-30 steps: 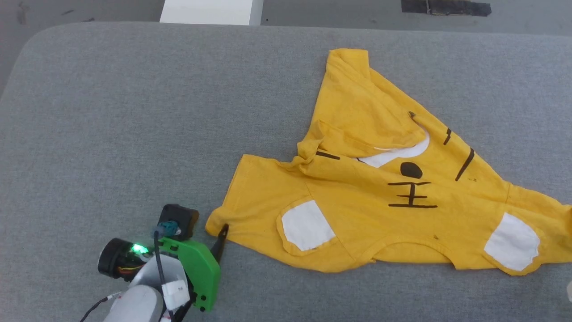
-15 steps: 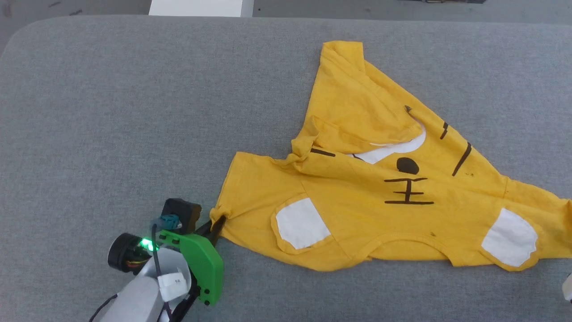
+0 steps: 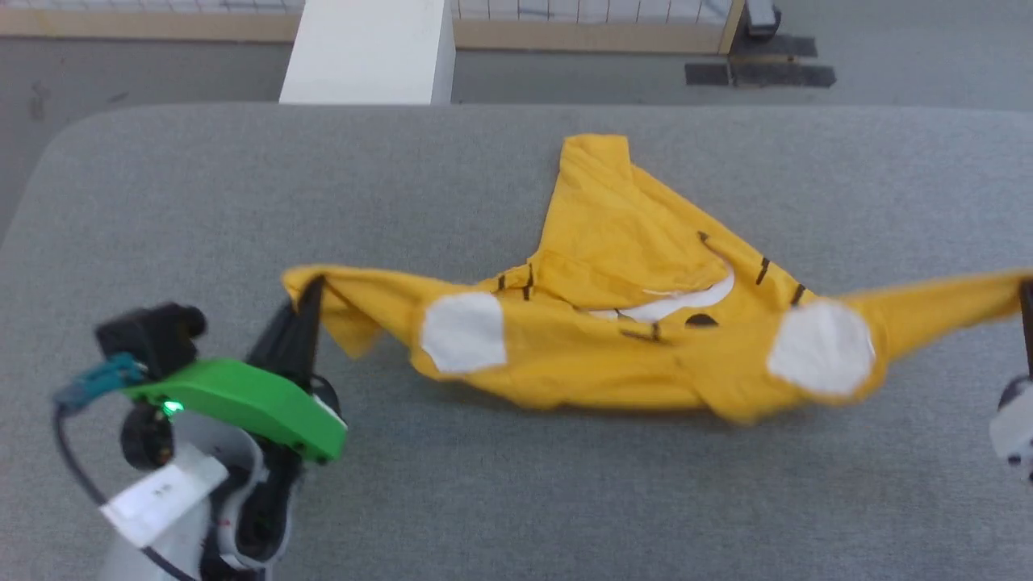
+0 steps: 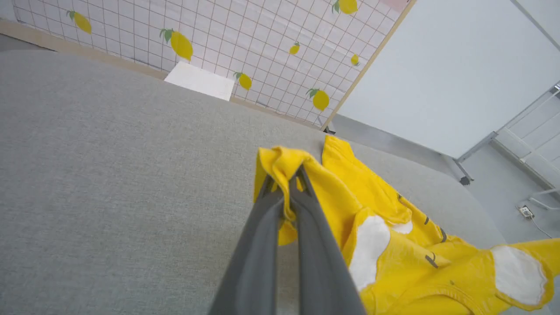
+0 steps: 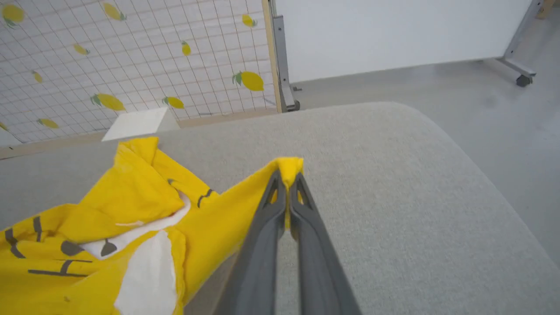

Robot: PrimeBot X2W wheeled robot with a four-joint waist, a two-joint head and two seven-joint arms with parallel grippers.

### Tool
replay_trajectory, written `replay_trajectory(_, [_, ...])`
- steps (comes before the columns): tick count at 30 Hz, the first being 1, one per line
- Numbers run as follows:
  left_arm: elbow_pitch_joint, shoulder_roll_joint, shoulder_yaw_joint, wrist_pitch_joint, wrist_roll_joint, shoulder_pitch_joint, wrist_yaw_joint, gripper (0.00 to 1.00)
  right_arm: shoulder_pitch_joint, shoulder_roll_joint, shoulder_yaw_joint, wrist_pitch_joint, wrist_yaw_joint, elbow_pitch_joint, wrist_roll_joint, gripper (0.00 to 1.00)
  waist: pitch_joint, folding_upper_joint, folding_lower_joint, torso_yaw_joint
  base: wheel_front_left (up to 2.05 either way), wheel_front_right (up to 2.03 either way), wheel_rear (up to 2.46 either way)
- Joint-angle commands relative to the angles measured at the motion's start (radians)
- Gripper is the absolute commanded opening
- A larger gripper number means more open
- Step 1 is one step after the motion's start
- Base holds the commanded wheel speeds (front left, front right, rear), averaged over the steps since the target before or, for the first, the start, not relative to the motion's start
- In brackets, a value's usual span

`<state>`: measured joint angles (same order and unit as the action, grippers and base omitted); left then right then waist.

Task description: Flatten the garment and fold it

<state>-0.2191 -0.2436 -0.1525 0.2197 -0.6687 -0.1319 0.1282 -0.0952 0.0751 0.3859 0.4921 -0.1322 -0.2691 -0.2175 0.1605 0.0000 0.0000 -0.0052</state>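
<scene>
The garment is a bright yellow T-shirt with white patches and dark stripes, stretched left to right above the grey table. My left gripper is shut on its left corner; the left wrist view shows yellow cloth pinched between the fingertips. At the right edge my right gripper is shut on the other corner, and the right wrist view shows the garment trailing left from the right gripper. The middle sags toward the table; one flap lies toward the far edge.
A white box stands on the floor beyond the table's far edge, before a wall panel with a lemon pattern. Dark tape marks the floor at the back right. Grey table surface lies bare on all sides of the garment.
My left gripper shut on the garment's left corner and lifted it up and to the left. The garment, flat before, is pulled taut between both grippers. The head camera has tilted up.
</scene>
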Motion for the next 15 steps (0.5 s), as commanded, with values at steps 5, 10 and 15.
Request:
replay_trajectory(5, [-0.108,-0.001,0.054,0.068,-0.029,-0.127,0.070,0.00,-0.189,0.087,-0.093,0.061,0.002,-0.060,-0.033,0.00,-0.086,0.0000,0.0000,-0.043,0.00,0.00,0.00])
replay_trajectory(10, [-0.111,-0.036,0.085,0.141,-0.013,-0.316,0.122,0.00,-0.409,0.159,-0.186,0.095,0.002,-0.033,-0.045,0.00,-0.103,0.0000,0.0000,-0.063,0.00,0.00,0.00])
replay_trajectory(15, [-0.030,-0.076,0.083,0.225,0.008,-0.528,0.151,0.00,-0.626,0.210,-0.277,0.111,0.002,0.065,-0.037,0.00,-0.112,0.0000,0.0000,-0.078,0.00,0.00,0.00])
